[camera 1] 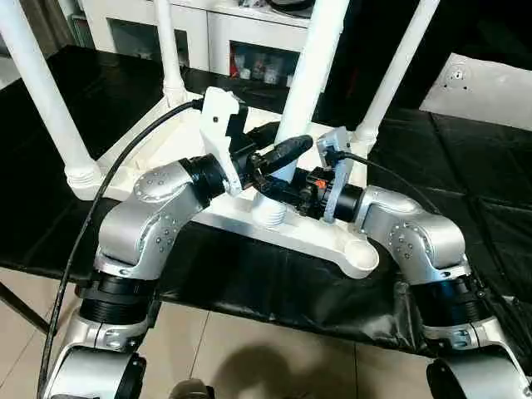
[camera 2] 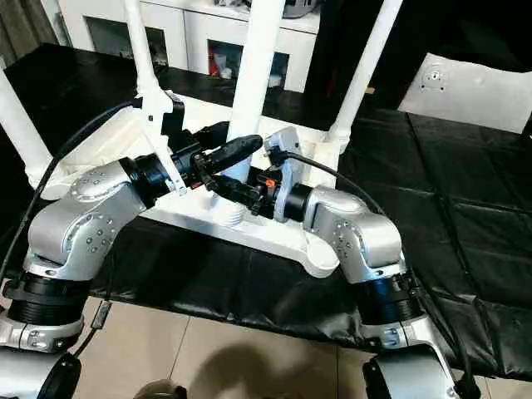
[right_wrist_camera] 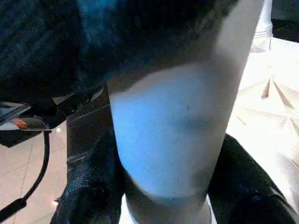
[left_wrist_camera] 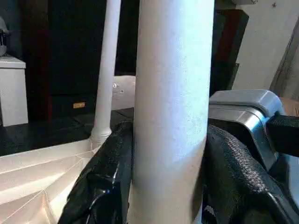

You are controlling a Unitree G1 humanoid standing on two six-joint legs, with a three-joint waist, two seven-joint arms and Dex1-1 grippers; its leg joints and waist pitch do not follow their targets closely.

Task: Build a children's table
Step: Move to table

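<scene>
The table top (camera 1: 249,218) lies upside down on the black-covered counter (camera 1: 465,191). The fourth leg (camera 1: 312,75) is held above the top's near edge. The left pincer (camera 1: 278,158) and right pincer (camera 1: 287,193) both clasp this leg near its base.

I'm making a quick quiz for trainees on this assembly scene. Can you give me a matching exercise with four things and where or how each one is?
Column 1:
1. near leg
2. empty corner socket
3. white cabinet
4. table top

Column 2:
A. behind the work surface, at the back
B. lying ribbed side up on the black sheet
C. gripped between the left tool and right tool
D. at the near edge, beside the right forearm

Pairs: 1-C, 2-D, 3-A, 4-B
</scene>
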